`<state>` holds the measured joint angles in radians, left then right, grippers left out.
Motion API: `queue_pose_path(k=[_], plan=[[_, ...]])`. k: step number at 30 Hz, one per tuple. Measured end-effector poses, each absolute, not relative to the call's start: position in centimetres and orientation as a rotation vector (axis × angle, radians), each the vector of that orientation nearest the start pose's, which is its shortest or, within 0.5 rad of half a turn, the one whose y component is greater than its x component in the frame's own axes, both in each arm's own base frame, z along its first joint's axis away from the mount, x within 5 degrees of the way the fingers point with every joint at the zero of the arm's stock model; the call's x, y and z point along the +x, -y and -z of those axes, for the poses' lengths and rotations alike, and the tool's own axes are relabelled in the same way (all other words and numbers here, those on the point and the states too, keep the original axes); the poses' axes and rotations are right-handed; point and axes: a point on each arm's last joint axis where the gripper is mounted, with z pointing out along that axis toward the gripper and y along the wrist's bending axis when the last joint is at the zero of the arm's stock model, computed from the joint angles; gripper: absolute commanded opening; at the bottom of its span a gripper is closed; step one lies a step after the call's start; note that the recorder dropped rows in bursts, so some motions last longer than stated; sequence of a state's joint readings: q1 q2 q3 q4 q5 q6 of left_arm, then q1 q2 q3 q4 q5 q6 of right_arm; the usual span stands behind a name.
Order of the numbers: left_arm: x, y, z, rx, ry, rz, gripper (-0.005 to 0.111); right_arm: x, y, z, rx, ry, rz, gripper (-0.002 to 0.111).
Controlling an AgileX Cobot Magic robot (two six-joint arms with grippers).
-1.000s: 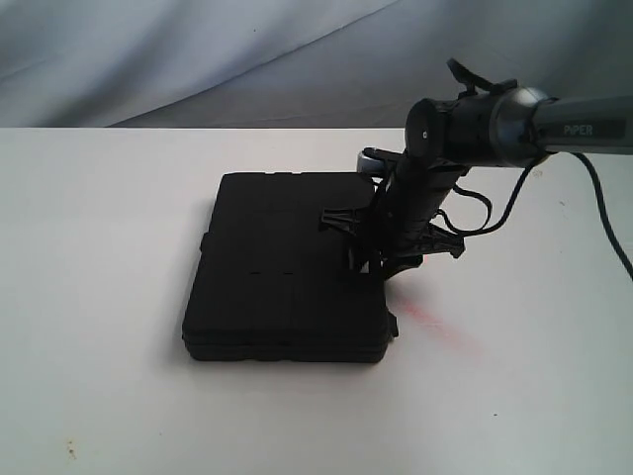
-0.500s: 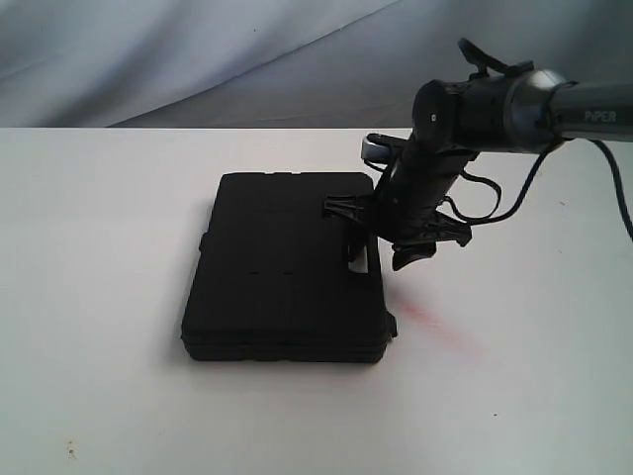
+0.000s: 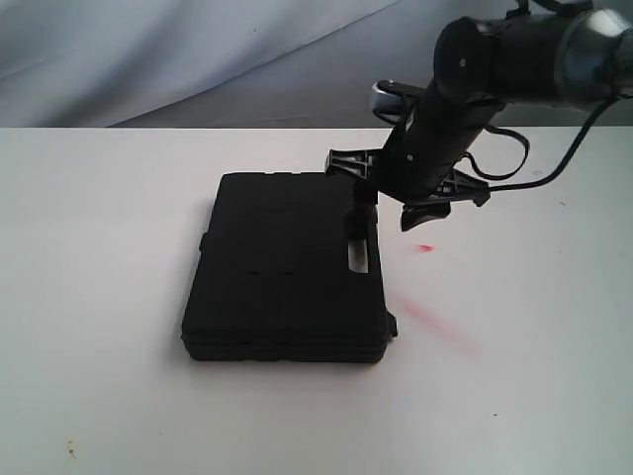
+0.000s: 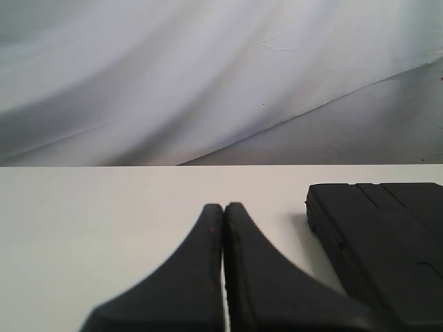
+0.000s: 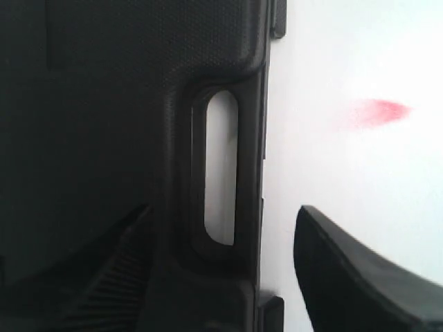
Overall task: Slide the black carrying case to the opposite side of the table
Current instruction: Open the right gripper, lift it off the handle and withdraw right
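The black case (image 3: 282, 272) lies flat on the white table (image 3: 99, 247), its slot-shaped handle cut-out (image 3: 357, 257) on the right edge. My right gripper (image 3: 391, 208) hangs open above that edge's far end, clear of the case. In the right wrist view it (image 5: 225, 218) straddles the handle edge from above, one finger over the lid, the other over bare table, with the slot (image 5: 220, 166) between them. My left gripper (image 4: 223, 207) is shut on nothing, well above the table, with the case's corner (image 4: 387, 235) off to its side. It does not show in the exterior view.
Red smears (image 3: 435, 322) mark the table just right of the case, one also showing in the right wrist view (image 5: 374, 111). A grey cloth backdrop (image 3: 198, 59) hangs behind the table's far edge. Bare tabletop lies left, right and in front of the case.
My right gripper has lifted off the case's handle edge and moved straight up. The case has stayed where it was.
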<state>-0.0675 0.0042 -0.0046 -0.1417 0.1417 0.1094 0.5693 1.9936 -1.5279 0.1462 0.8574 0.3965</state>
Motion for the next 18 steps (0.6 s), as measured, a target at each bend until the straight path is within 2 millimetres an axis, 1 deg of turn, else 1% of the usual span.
queue_pose_path(k=[8,18], plan=[[5.6,0.6,-20.2,0.045,-1.624,0.092,0.0,33.9,-22.3,-25.0,-0.159,-2.807,-0.345,0.055],[5.6,0.6,-20.2,0.045,-1.624,0.092,0.0,31.5,-20.8,-30.0,-0.166,-2.761,-0.367,0.055]])
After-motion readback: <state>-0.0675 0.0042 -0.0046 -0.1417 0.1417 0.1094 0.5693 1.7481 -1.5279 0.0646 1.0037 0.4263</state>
